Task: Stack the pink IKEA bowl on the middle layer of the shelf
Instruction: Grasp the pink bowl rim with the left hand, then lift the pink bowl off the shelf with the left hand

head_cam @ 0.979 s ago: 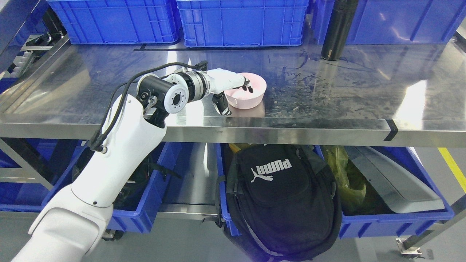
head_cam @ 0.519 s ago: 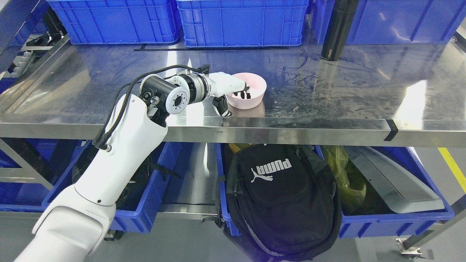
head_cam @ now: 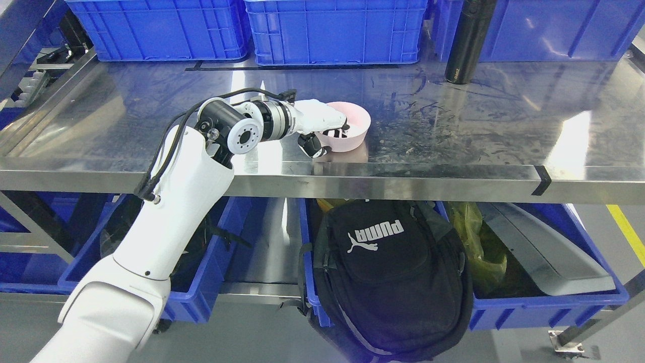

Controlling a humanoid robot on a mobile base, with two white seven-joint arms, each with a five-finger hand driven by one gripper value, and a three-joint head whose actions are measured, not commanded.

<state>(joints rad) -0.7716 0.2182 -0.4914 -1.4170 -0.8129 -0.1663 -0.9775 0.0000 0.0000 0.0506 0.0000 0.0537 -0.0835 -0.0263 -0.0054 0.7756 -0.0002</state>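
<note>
The pink bowl stands on the steel middle shelf, near its front edge and about at the centre. My left hand reaches in from the lower left and grips the bowl's near-left rim. Its fingers curl over the rim into the bowl and the thumb presses on the outer wall. The bowl looks to rest on the shelf, perhaps slightly tipped. I see only one pink bowl. My right arm is out of view.
Blue crates line the back of the shelf, and a black bottle stands at the back right. Below the shelf are blue bins and a black backpack.
My left hand has closed on the bowl: the fingers curled tighter inside the bowl and the thumb drew in against the wall. The arm and bowl shifted slightly right.
</note>
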